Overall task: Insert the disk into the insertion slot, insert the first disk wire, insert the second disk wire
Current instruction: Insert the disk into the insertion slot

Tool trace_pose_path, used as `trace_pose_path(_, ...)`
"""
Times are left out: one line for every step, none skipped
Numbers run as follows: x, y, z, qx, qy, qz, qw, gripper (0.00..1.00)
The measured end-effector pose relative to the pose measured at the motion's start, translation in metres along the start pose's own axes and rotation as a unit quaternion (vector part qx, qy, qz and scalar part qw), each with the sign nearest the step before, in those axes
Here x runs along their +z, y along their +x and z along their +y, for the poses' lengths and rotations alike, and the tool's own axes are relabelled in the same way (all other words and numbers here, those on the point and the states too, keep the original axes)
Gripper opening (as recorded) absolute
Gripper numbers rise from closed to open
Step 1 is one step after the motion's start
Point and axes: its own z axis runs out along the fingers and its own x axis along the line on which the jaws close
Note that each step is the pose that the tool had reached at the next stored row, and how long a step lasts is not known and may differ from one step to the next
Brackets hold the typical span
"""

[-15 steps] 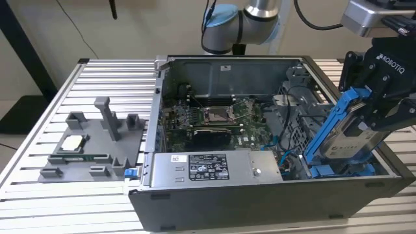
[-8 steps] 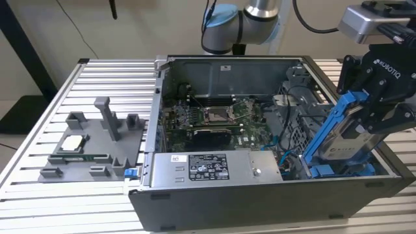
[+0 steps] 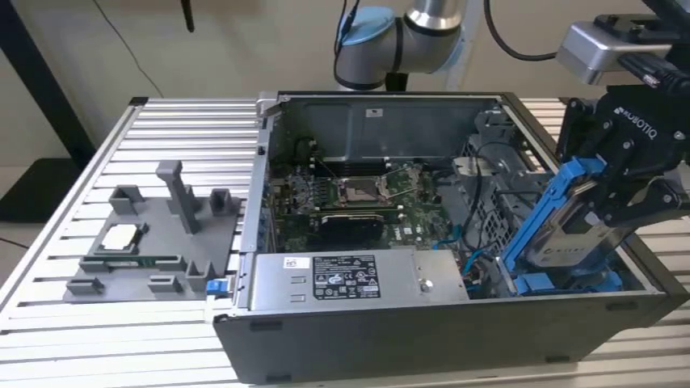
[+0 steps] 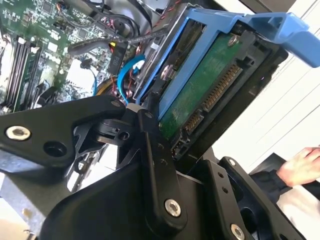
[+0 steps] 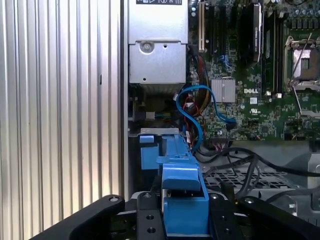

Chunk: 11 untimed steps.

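Exterior view: gripper (image 3: pixel 616 206) pinching the disk (image 3: pixel 563 246), long axis steeply tilted, lower end at the insertion slot (image 3: pixel 561 283) in the computer case (image 3: pixel 431 331) corner, exterior view's right.

The gripper (image 5: pixel 185 225) clamped the blue-framed disk (image 5: pixel 181 175), with one black finger on either side. Beyond the disk, a blue cable (image 5: pixel 192 112) looped between the silver power-supply box (image 5: pixel 157 60) and the motherboard (image 5: pixel 255 100). The ribbed table (image 5: pixel 60 100) lay beside the box.
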Motion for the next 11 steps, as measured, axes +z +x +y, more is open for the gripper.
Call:
trace_pose_path(0.0019,0.0,-0.0001,0.0,0.0,-0.0006,1.0,0.33)
trace_pose_path(0.0036,0.0,-0.0002,0.0,0.0,-0.0009,1.0,0.33)
trace_pose_path(0.0056,0.0001,-0.0003,0.0,0.0,-0.0012,1.0,0.33)
trace_pose_path(0.0073,0.0001,-0.0004,0.0,-0.0001,-0.0015,1.0,0.33)
trace_pose_path(0.0091,0.0002,-0.0005,0.0,-0.0001,-0.0019,1.0,0.33)
trace_pose_path(0.011,0.0002,-0.0006,0.0,-0.0001,-0.0023,1.0,0.33)
trace_pose_path(0.0127,0.0002,-0.0007,0.0,-0.0001,-0.0026,1.0,0.33)
trace_pose_path(0.0146,0.0003,-0.0008,0.0,-0.0001,-0.0031,1.0,0.33)
trace_pose_path(0.0163,0.0003,-0.0008,0.0,-0.0001,-0.0034,1.0,0.33)
trace_pose_path(0.0173,0.0003,-0.0009,0.0,-0.0001,-0.0036,1.0,0.33)
trace_pose_path(0.0176,0.0003,-0.0009,0.0,-0.0001,-0.0038,1.0,0.33)
